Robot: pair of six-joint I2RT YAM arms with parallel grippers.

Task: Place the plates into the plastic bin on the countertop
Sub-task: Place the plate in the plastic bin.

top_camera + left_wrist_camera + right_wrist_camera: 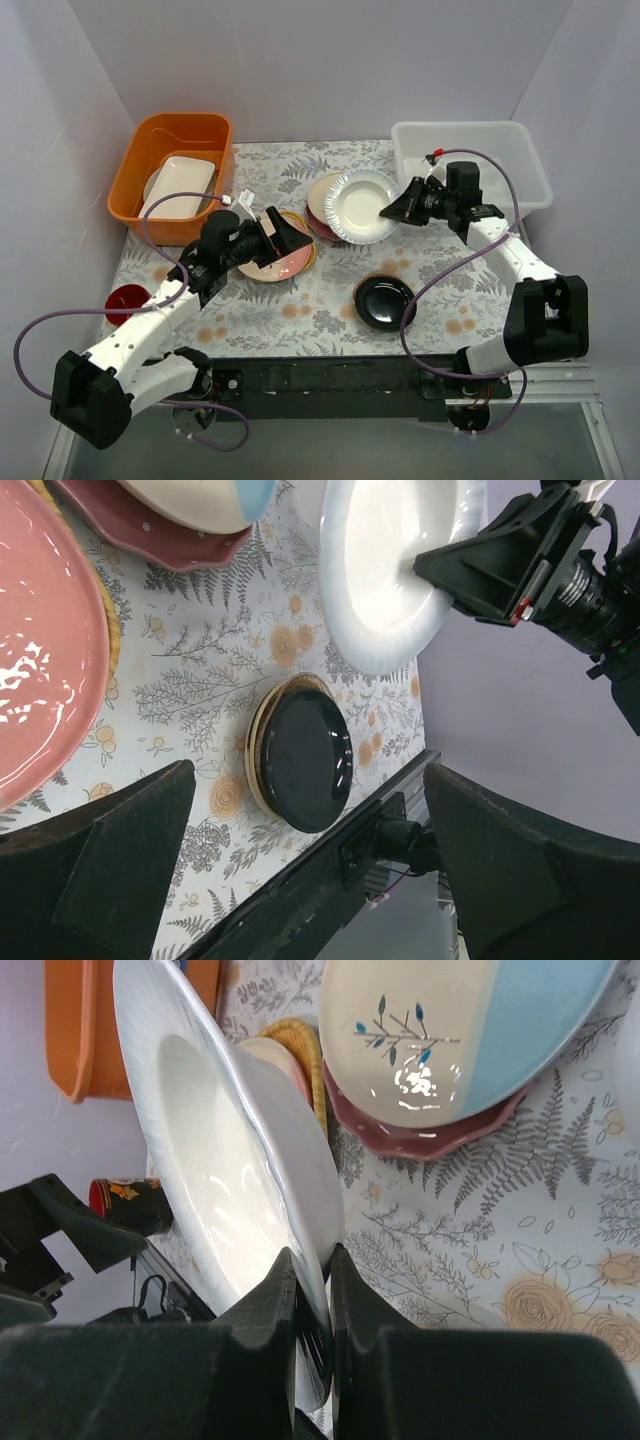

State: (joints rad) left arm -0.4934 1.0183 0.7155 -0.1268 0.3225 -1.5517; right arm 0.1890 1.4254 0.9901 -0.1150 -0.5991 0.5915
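My right gripper [392, 212] is shut on the rim of the white scalloped plate [358, 206] and holds it tilted above the countertop [300, 312], left of the plastic bin [532, 162]. In the right wrist view the fingers [312, 1290] pinch the plate's rim [220, 1150]. The cream-and-blue plate [470, 1020] lies on the pink dotted plate [420, 1132] behind it. My left gripper [290, 236] is open and empty over the cream-and-pink plate [288, 264], which rests on a mustard plate. The black plate [383, 301] lies near the front edge, also in the left wrist view [305, 760].
An orange tub [180, 135] at the back left holds a white rectangular dish [180, 186]. A small cup, red inside [127, 300], stands at the left edge. Walls close in the left, back and right sides.
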